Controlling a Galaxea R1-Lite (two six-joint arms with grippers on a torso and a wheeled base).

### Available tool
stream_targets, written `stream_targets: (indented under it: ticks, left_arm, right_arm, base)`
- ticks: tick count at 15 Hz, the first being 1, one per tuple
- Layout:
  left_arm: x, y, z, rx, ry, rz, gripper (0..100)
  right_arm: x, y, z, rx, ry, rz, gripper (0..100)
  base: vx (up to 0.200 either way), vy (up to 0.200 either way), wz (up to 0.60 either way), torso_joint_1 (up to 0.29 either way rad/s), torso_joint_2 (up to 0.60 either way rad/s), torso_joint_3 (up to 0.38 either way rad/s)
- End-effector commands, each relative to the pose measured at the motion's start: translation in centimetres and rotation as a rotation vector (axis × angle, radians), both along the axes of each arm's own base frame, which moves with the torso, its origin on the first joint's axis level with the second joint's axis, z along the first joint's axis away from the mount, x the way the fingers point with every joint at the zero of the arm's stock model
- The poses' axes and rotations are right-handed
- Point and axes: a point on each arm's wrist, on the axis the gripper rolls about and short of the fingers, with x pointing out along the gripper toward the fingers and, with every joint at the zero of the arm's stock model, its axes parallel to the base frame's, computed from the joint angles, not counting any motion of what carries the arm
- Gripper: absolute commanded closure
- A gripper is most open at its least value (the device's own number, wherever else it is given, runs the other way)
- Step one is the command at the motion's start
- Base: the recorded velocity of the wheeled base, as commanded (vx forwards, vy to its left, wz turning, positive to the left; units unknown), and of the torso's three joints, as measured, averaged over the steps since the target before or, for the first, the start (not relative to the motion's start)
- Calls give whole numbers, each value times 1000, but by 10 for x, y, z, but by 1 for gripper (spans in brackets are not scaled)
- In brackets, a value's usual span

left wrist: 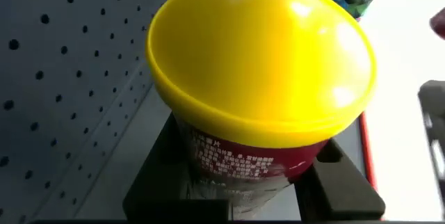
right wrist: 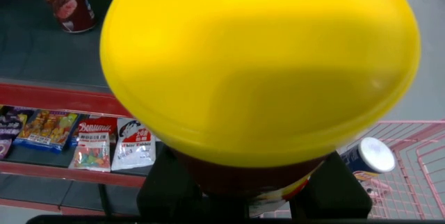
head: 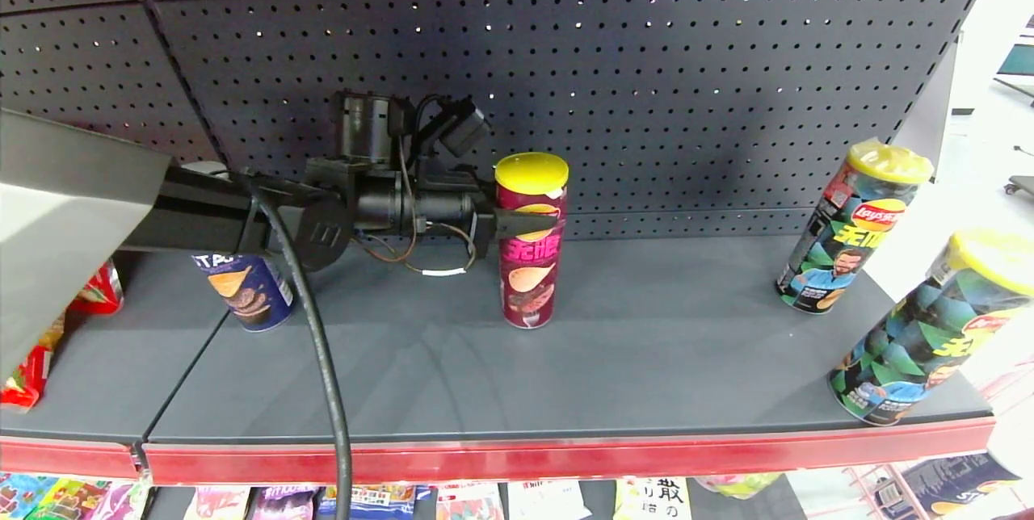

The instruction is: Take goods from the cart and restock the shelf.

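Shelf: dark grey metal shelf (head: 630, 358) with perforated back panel and red front lip, carrying upright snack cans spaced well apart.
Cart: pink wire cart (right wrist: 417, 122), low and right of the shelf front, with a blue silver-topped can (right wrist: 368, 156) lying inside; source of the goods.
Left end effector: left end effector (head: 523, 223) clamped side-on around the maroon cylindrical chip can with yellow plastic lid (head: 529, 262), just under the lid, probably to keep it vertical and leave the base free to seat.
Maroon can: upright mid-shelf, fairly far back, base apparently on the deck; just gripped and being moved.
Right end effector: right end effector (right wrist: 254, 193) closed around a second yellow-lidded can with reddish body (right wrist: 257, 64), held near the red lip, above the cart; likely next to be shelved.
Other stock: two green-patterned yellow-lidded cans (head: 848, 229) (head: 929, 326) at the right end, a dark blue chip can (head: 250, 290) to the left, red snack bags (head: 32, 366) at the far left.
Risk: toppling if released before the base sits flat.
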Motion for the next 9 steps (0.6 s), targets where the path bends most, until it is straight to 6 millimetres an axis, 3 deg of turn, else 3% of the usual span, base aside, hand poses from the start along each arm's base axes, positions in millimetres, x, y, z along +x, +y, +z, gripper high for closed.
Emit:
stream_targets:
  ticks: [1,2,4,6,9]
  left_arm:
    - [-33,8,19,-14,13,-14,100]
    - [-57,14,21,-8,33,-39,100]
    - [-84,20,19,2,54,-67,100]
    - [-92,23,13,7,60,-69,100]
    - [-87,20,3,-5,41,-68,100]
  right_arm:
    - [0,0,1,0,-2,1,100]
    - [0,0,1,0,-4,1,100]
    - [0,0,1,0,-4,1,100]
    - [0,0,1,0,-4,4,100]
    - [0,0,2,0,-8,4,100]
  base:
    - [0,0,0,0,0,0]
    - [0,0,0,0,0,0]
    - [0,0,0,0,0,0]
    - [0,0,0,0,0,0]
    - [0,0,0,0,0,0]
